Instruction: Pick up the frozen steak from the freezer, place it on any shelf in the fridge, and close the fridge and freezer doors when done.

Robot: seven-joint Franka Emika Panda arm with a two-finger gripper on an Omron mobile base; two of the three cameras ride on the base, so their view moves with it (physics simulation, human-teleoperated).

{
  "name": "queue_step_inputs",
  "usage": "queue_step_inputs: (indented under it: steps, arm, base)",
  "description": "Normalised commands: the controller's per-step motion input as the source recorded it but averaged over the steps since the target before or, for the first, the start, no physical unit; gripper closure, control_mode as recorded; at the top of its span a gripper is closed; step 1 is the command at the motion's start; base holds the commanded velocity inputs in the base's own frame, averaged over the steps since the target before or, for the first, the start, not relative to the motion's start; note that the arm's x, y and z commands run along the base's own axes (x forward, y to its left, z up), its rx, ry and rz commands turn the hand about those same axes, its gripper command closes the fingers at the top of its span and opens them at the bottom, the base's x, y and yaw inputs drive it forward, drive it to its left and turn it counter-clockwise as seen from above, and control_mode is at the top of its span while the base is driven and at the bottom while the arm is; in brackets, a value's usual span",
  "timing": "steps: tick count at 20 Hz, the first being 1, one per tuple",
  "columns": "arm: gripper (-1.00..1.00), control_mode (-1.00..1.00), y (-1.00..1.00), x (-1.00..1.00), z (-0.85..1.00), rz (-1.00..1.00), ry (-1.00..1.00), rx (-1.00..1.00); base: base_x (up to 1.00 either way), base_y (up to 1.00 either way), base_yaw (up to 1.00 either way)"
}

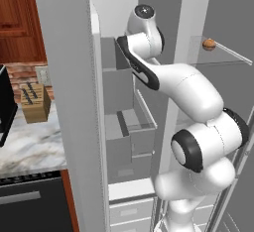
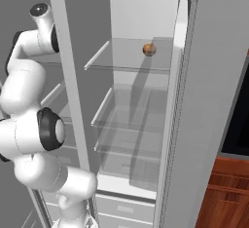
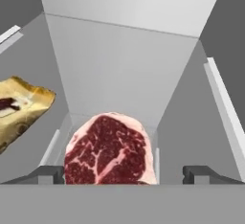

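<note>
Reaching into the freezer (image 1: 124, 102) for the steak (image 3: 109, 150), jaws spread wide and holding nothing.

Best done by keeping the gripper (image 3: 123, 174) centred so one tip passes each side of the slab, then sinking until both tips (image 3: 45, 174) sit level with its edge before closing; closing early would likely only skim the top. Worth steering clear of the yellow packet (image 3: 19, 110) lying to the left and of the compartment's grey walls close on both sides. Lies flat on a clear glass shelf inside the narrower compartment, just beyond the tips and between them. Dark red, laced with pale marbling and rimmed with a pinkish-white band of fat, rounded in outline; looks stiff and thin, so probably prone to slip if pinched off-centre.
</note>
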Motion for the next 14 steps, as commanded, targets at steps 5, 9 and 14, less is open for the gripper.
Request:
queue_step_inputs:
  steps: [5, 9, 14]
  arm:
    - [1.00, -1.00, -0.09, 0.16, -0.76, 0.00, 0.12, 0.00]
    - [1.00, -1.00, -0.33, -0.19, -0.97, 0.00, 0.08, 0.00]
    - [1.00, -1.00, -0.43, -0.09, -0.75, 0.00, 0.00, 0.00]
  base:
    - [0.00, 0.00, 0.00]
    - [0.00, 0.00, 0.00]
    - [0.00, 0.00, 0.00]
